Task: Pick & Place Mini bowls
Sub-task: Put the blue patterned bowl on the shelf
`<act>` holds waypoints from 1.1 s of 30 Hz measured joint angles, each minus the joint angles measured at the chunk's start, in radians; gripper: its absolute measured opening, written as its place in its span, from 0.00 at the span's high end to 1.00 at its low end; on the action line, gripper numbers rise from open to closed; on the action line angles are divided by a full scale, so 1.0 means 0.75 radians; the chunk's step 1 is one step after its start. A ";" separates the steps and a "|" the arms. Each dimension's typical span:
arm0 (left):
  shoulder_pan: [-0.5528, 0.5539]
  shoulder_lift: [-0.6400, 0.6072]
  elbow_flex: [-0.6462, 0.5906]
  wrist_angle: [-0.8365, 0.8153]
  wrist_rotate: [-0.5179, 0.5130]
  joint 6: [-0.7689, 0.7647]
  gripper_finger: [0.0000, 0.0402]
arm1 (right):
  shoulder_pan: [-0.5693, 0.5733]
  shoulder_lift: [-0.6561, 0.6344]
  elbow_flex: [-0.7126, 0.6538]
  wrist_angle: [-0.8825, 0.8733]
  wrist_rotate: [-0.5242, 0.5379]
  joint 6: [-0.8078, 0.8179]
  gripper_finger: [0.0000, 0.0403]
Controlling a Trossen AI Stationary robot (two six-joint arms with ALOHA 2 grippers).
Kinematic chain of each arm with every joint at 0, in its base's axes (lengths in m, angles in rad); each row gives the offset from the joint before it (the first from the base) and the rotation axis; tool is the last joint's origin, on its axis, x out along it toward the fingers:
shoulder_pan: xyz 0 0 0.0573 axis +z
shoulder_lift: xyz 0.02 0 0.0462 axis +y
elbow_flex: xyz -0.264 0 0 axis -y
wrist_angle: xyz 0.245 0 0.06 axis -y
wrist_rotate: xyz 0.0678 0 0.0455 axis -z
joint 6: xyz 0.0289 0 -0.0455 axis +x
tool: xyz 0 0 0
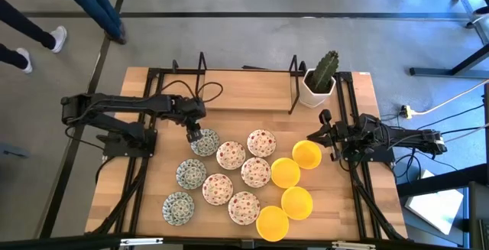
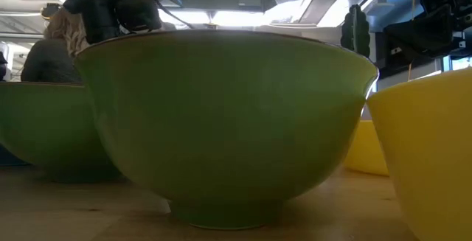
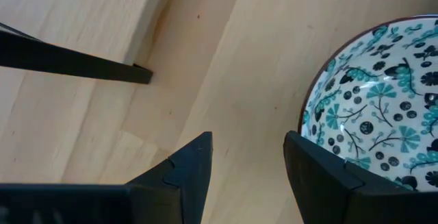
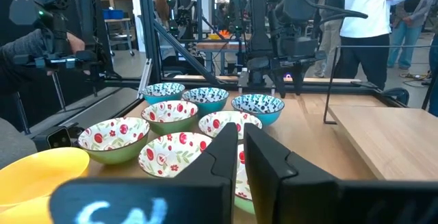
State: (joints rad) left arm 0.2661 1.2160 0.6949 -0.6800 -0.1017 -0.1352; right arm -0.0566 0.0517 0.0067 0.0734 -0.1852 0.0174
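Bowls (image 1: pixel 244 175) clustered mid-table, lower centre of the high view; twelve counted.

Three blue-green patterned ones at the left of the group, five red-speckled in the middle, four yellow (image 1: pixel 296 202) to the right. Left gripper (image 1: pixel 194 134) sits over the left rim of the topmost patterned bowl (image 1: pixel 205 142), jaws apart with nothing between them; in the left wrist view one finger (image 3: pixel 321 183) stands just at that bowl's rim (image 3: pixel 373 114), the other over bare wood. Right gripper (image 1: pixel 327 137) at the right of the high view, near the uppermost yellow bowl (image 1: pixel 307 154), jaws closed and empty. Cactus pot (image 1: pixel 321 82) at upper right of the table (image 1: pixel 244 86). Person's legs at upper left of the high view; people behind the table in the right wrist view.
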 joint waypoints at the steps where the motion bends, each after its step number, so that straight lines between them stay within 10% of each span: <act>1: 0.000 0.000 0.000 0.000 0.000 0.000 0.57 | 0.001 0.000 0.000 0.000 0.000 0.000 0.93; 33: -0.034 0.157 0.000 0.029 0.022 0.035 0.57 | 0.000 0.000 0.000 0.000 0.001 -0.003 0.93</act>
State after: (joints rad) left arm 0.2409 1.3334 0.6949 -0.6579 -0.0850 -0.1089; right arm -0.0563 0.0517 0.0067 0.0734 -0.1844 0.0151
